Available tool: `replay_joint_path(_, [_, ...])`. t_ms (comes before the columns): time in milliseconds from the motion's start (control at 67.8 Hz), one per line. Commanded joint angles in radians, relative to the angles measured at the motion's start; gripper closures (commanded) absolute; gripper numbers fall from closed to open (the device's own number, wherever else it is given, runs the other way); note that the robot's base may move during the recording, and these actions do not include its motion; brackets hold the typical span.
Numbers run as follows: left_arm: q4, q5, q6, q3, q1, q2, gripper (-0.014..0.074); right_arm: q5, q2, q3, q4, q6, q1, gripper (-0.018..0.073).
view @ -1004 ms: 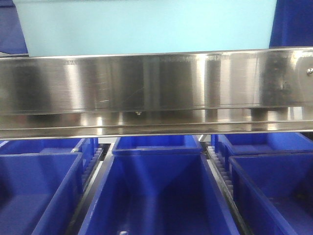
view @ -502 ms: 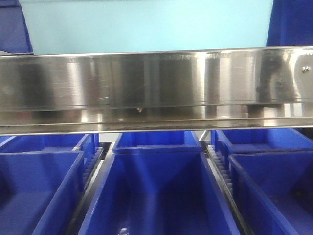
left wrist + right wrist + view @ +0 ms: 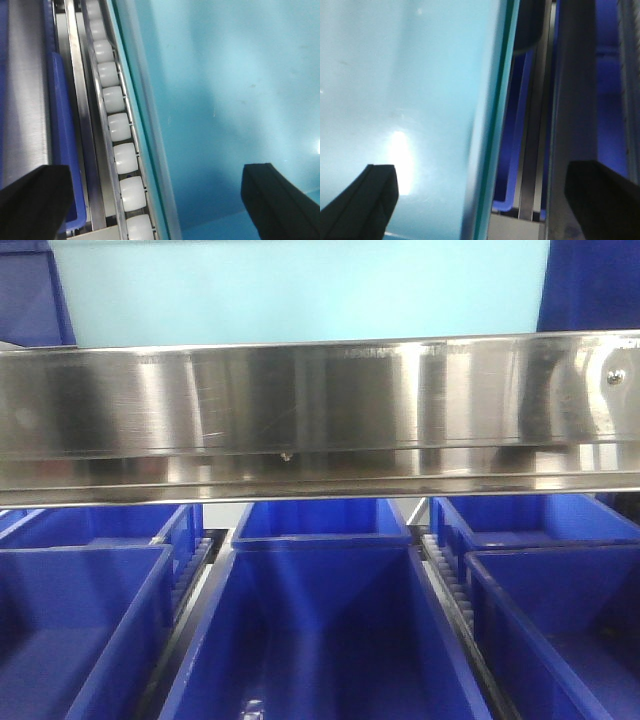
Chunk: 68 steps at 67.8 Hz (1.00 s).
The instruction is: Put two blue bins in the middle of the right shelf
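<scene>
The left pincer (image 3: 157, 195) is spread wide. Its two black fingers (image 3: 35, 200) stand on either side of the left wall of the pale blue bin (image 3: 225, 100), one outside and one over the bin's floor. Both look well apart from the wall, so it grips nothing. The right pincer (image 3: 480, 195) is spread just as wide across the bin's right wall. One finger is inside the bin and the other is out over the steel channel (image 3: 535, 150), and nothing is held.

The bin sits on the shelf tier just behind the broad steel rail (image 3: 320, 405). Its front face rises above the rail and covers most of the rail's width. Dark blue crates (image 3: 590, 280) show beside it at both upper corners.

In the left wrist view, the bin's rim runs just beside a roller track (image 3: 120, 125) of white rollers. A thin steel strip and the edge of a dark blue crate lie beyond the track, so there is little room on that side. On the right, the rim lies near the steel channel, with another dark blue crate past it.

Below the rail, the lower tier holds three rows of open dark blue crates (image 3: 320, 620), with roller tracks between the rows.
</scene>
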Motion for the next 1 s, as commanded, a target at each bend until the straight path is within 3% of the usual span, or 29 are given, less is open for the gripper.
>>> replay_joint_path(0, [-0.01,-0.012,-0.005,0.004,0.001,0.028,0.0006,0.001,0.024,0.002,-0.002,-0.011,-0.002,0.0])
replay_joint_path(177, [-0.015,0.025,-0.005,0.004,0.001,0.069,0.0012,0.021,0.044,0.002,-0.002,-0.011,-0.002,0.0012])
replay_joint_path(251, [-0.018,0.027,-0.005,0.004,0.001,0.07,0.0058,0.024,0.044,0.002,-0.002,-0.011,-0.002,0.0093])
replay_joint_path(339, [-0.018,0.027,-0.005,0.004,0.001,0.07,0.0214,0.032,0.045,0.002,-0.002,-0.011,-0.002,0.0275])
replay_joint_path(384, [-0.019,0.03,-0.005,0.004,0.001,0.07,0.0317,0.037,0.045,0.002,-0.002,-0.011,-0.002,0.0415])
replay_joint_path(428, [-0.023,0.034,-0.005,0.004,0.001,0.07,0.0429,0.038,0.045,0.002,-0.002,-0.011,-0.002,0.0521])
replay_joint_path(458, [-0.026,0.04,-0.005,0.004,0.001,0.07,0.0544,0.038,0.045,0.002,-0.002,-0.011,-0.002,0.0666])
replay_joint_path(487, [-0.033,0.045,-0.005,0.004,0.001,0.07,0.0618,0.038,0.045,0.002,-0.002,-0.011,-0.002,0.0723])
replay_joint_path(531, [-0.035,0.047,-0.005,0.004,0.001,0.07,0.0707,0.038,0.045,0.002,0.0,-0.011,-0.002,0.0714])
replay_joint_path(989, [-0.045,0.069,-0.005,-0.041,-0.001,0.039,0.0707,-0.016,-0.014,0.002,0.0,-0.011,-0.002,0.0712])
